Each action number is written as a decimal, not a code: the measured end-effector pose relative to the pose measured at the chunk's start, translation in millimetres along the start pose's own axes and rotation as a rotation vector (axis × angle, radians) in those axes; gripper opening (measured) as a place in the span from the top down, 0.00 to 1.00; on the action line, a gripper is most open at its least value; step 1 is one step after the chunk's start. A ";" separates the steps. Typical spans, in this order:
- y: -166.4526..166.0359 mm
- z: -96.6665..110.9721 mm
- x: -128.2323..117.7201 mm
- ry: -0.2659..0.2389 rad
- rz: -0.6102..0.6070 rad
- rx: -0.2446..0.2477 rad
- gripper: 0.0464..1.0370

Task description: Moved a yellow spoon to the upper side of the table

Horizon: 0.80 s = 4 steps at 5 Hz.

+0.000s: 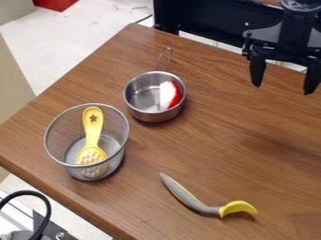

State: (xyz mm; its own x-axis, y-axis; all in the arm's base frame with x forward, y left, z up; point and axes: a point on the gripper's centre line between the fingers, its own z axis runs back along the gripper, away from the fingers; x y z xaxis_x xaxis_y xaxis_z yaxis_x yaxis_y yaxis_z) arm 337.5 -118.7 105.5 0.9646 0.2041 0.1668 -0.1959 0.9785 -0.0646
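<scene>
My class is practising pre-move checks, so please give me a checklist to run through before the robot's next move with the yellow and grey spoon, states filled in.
1. Gripper open: ok, its fingers are spread with nothing between them.
2. Gripper above the spoon: not ok, it hangs at the upper right while the spoon lies low in the view.
3. Spoon apart from the metal pan and mesh basket: ok.
4. Spoon at the table's upper side: not ok.
5. Pan and basket upright: ok.
6. Gripper's exact height above the table: cannot tell.
</scene>
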 end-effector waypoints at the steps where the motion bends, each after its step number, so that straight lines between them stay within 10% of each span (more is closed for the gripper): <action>1: 1.7 -10.8 -5.9 0.040 -0.013 0.015 0.04; 2: 7.2 -14.8 -13.1 0.126 -0.252 -0.023 0.04; 4: 19.9 -11.4 -37.2 0.135 -0.663 -0.081 0.04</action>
State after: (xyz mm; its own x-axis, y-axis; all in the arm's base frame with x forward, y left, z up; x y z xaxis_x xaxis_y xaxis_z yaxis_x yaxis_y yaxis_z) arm 299.8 -107.2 86.8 0.8905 -0.4490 0.0729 0.4535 0.8888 -0.0655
